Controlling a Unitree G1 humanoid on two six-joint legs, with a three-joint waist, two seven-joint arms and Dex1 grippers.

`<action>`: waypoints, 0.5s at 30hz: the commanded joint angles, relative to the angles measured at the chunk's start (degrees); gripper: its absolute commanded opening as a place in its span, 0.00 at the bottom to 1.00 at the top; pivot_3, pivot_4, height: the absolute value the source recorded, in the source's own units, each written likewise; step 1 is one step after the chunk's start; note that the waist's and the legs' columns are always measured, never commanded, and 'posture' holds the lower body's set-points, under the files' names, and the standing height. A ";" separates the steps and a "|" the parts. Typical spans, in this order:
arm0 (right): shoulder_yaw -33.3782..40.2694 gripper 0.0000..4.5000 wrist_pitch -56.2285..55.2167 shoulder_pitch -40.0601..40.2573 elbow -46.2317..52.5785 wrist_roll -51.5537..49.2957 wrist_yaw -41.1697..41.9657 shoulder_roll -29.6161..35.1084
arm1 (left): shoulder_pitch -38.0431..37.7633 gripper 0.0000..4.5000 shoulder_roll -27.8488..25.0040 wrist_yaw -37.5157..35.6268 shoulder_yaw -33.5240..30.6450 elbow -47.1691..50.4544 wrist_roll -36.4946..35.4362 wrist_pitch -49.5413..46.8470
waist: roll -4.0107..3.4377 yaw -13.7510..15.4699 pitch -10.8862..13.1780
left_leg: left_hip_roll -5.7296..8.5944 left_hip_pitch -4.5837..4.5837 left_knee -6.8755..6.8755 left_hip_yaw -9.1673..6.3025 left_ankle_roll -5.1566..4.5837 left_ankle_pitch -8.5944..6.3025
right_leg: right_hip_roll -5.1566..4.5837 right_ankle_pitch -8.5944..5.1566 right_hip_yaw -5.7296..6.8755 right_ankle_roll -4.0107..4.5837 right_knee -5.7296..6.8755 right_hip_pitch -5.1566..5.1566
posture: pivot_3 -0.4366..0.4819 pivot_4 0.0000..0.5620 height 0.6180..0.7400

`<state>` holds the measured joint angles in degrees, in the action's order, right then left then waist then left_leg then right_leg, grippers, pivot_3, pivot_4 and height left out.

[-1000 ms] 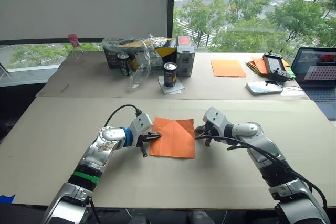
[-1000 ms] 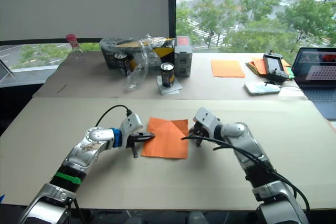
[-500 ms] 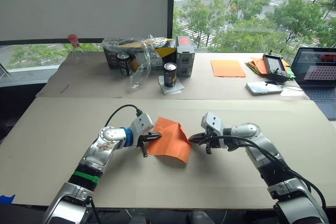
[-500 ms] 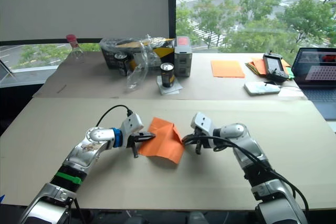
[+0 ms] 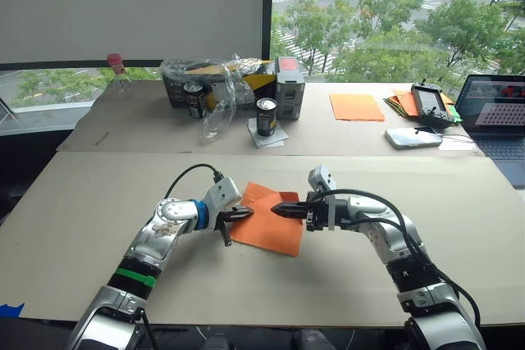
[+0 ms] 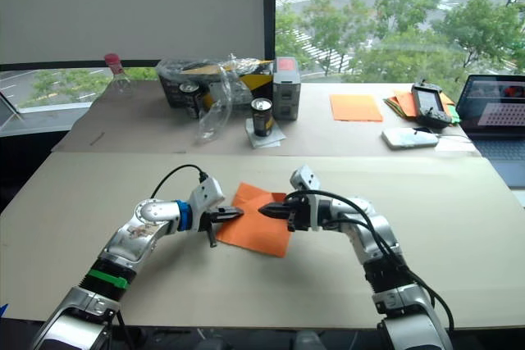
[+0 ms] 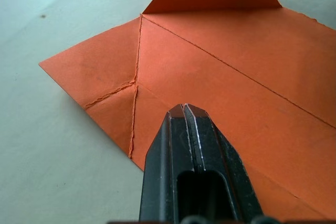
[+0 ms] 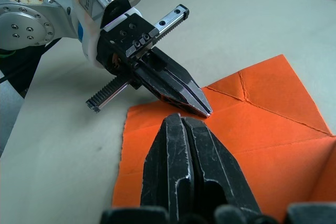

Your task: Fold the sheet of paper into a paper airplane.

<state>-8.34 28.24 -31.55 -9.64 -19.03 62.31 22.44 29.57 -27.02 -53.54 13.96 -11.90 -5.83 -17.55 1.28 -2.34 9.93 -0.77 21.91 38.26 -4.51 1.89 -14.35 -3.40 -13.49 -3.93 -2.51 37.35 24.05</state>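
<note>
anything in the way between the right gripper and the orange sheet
Nothing visible. The right gripper, fingers shut, is already over the sheet of paper, and the left gripper, also shut, rests on its opposite edge. The cans and clutter sit well behind, on the far table.

The sheet of paper (image 5: 267, 220) is bright orange, crossed by darker crease lines. Both grippers, the left gripper (image 5: 246, 212) and the right gripper (image 5: 276, 209), have glossy black fingers. The table (image 5: 98, 202) is pale beige. A smooth orange sheet (image 5: 356, 106) lies farther back.
</note>
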 commanded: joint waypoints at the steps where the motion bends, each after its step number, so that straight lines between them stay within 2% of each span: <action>1: 0.83 0.01 0.61 0.81 5.96 1.17 -1.92 3.29 | -1.24 0.00 0.04 -0.60 1.68 -0.14 1.26 -0.77 | 0.00 0.01 0.00 | 0.00 0.01 0.00 0.00 0.00 0.00 | 0.00 0.00 0.00 0.00 0.00 0.01 | 0.48 0.27 0.93; 5: 0.97 0.01 3.91 2.37 10.89 0.81 -3.52 6.41 | -1.35 0.00 0.36 -0.77 1.12 0.07 0.61 -0.51 | 0.00 -0.04 0.00 | 0.00 0.02 0.00 0.00 0.00 0.00 | 0.00 0.00 0.00 0.00 0.00 0.02 | 0.48 0.27 0.93; 9: 2.62 0.28 9.55 6.14 16.95 2.58 -9.35 9.80 | -1.40 0.00 0.69 -1.29 1.19 0.34 0.38 -0.34 | 0.01 0.12 -0.01 | 0.00 0.03 0.00 -0.01 0.00 0.00 | 0.01 -0.01 0.00 -0.02 0.05 0.03 | 0.48 0.27 0.93; 15: 1.75 0.73 11.42 7.47 16.26 3.76 -13.98 9.95 | -1.25 0.00 1.07 -1.80 1.48 0.16 0.63 -0.14 | 0.01 0.01 -0.01 | 0.01 0.03 0.04 0.00 0.00 0.00 | -0.01 -0.01 0.00 -0.02 0.06 0.03 | 0.48 0.27 0.93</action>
<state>-7.28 39.56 -23.47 5.42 -15.41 49.29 32.24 29.11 -26.11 -54.65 13.77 -11.69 -6.05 -17.44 1.29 -2.33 9.92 -0.76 21.93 38.30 -4.51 1.89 -14.35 -3.40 -13.51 -3.93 -2.53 37.42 24.08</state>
